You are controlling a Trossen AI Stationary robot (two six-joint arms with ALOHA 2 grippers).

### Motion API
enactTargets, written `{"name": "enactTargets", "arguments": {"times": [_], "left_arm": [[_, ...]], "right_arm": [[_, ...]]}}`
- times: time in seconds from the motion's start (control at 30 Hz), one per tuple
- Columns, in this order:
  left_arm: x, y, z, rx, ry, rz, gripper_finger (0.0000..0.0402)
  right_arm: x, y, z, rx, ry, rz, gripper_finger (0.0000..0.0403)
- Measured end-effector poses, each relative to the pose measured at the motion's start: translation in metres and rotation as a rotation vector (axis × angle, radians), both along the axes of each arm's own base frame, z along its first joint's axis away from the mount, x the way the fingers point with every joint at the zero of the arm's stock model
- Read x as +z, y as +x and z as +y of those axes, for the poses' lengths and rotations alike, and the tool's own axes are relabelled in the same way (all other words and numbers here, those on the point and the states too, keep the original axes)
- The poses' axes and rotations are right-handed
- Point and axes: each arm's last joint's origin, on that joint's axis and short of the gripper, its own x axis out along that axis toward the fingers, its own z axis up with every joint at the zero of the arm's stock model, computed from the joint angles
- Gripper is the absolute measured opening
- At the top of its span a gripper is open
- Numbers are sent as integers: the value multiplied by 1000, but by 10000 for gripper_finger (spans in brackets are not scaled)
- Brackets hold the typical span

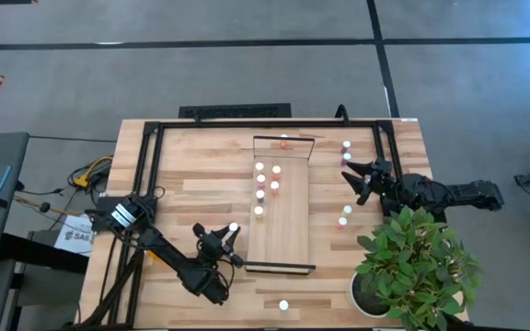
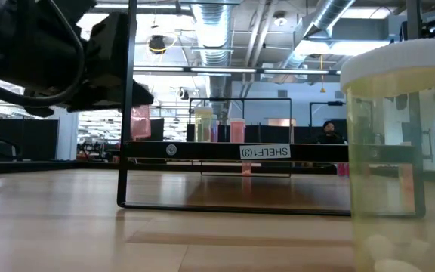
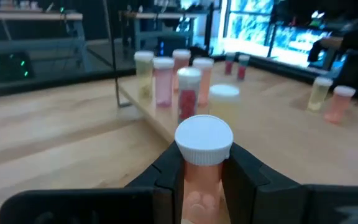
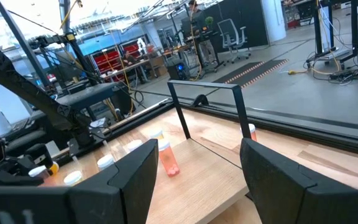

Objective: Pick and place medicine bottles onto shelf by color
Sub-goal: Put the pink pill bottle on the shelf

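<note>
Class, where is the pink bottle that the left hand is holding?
In the high view, the small white-capped pink medicine bottle sits clamped in the left hand, just left of the long pale wooden shelf, near its front end.

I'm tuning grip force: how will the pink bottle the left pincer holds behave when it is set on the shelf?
The pink bottle, clamped just below its white cap by the left pincer, looks like rigid plastic, so it should not deform. It is tall and narrow, so it may tip if released tilted. Being round, it would probably roll along the shelf if it fell over.
</note>
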Motion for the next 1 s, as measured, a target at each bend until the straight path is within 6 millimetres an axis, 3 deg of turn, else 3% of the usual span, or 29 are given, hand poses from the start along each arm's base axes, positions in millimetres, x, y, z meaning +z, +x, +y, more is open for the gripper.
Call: {"name": "enactTargets", "arguments": {"times": [0.27,0.47,0.63,1.0], "left_arm": [[8,-4,5,23,-16,-5,59],[0,-9,4,108,-175,113,59],[-10,-18,11,158,-238,108,59],[-25,-30,33,223,-221,111,59]], "right_arm": [[0,0,0,1,0,0,251],[0,0,0,0,0,0,251],[0,0,0,1,0,0,251],[0,0,0,0,0,0,251]]}}
